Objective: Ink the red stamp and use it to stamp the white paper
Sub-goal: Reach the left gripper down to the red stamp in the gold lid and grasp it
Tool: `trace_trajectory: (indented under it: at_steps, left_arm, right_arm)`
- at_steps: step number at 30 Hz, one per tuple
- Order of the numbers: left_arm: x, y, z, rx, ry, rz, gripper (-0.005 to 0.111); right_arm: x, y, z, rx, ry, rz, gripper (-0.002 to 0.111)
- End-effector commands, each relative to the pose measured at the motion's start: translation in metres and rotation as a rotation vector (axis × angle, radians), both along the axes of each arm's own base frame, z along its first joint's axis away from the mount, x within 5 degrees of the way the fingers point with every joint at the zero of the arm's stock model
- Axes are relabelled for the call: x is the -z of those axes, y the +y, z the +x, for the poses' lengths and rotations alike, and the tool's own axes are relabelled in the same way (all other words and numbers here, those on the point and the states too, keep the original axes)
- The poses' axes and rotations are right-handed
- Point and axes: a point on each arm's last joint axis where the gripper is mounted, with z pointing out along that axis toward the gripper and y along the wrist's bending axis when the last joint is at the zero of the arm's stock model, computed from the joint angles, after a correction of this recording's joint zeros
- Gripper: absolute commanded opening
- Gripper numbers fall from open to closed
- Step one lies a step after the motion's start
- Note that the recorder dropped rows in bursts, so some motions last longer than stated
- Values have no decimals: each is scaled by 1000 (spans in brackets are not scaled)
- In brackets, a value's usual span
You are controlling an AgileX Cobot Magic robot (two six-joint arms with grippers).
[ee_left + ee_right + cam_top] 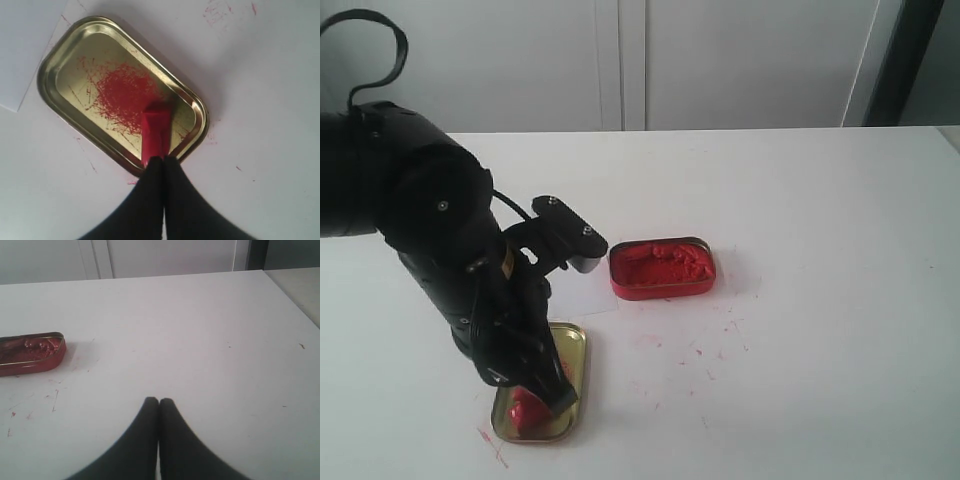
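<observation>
In the lower left of the exterior view the left gripper (548, 392) is still well above the gold lid (576, 345). Its jaws are shut on nothing above the red stamp (156, 131). In the left wrist view the stamp shows beyond the fingertips, and its far end appears to rest on the lid's floor at the edge of a scratchy smear of red ink. The open red tin of ink paste (662, 285) sits near the centre of the exterior view. The white paper (22, 45) lies just beside the lid, on the side toward the tin; from outside it is partly hidden by the arm and hard to tell from the tabletop (820, 250). The right gripper (159, 402) has its jaws closed together on nothing and hangs over the table, away from the work. The stamp looks like a small, rigid, light plastic block that will not give under a pinch. Its smooth sides may be slick with ink, so the narrow stem is the sensible place to hold it, with the square face left free and level. A tilted grip would likely print unevenly. The paper is thin and light and may shift or cling to the sticky face.
</observation>
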Motion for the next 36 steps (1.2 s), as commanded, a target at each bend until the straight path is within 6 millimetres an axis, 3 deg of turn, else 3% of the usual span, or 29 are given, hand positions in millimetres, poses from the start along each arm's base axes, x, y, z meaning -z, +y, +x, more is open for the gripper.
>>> trace_trajectory:
  at_steps: [1,11,21,28,36]
  left_arm:
    - [8,-2,-2,14,45,33,0]
    - [12,4,7,-33,66,34,1]
    - [11,2,9,12,38,21,39]
    - [16,1,10,31,36,26,40]
    - [40,-3,15,39,89,81,40]
  right_arm:
    - [0,0,0,2,-15,5,0]
    - [0,0,0,2,-15,5,0]
    - [0,0,0,2,-15,5,0]
    - [0,0,0,2,-15,5,0]
    - [0,0,0,2,-15,5,0]
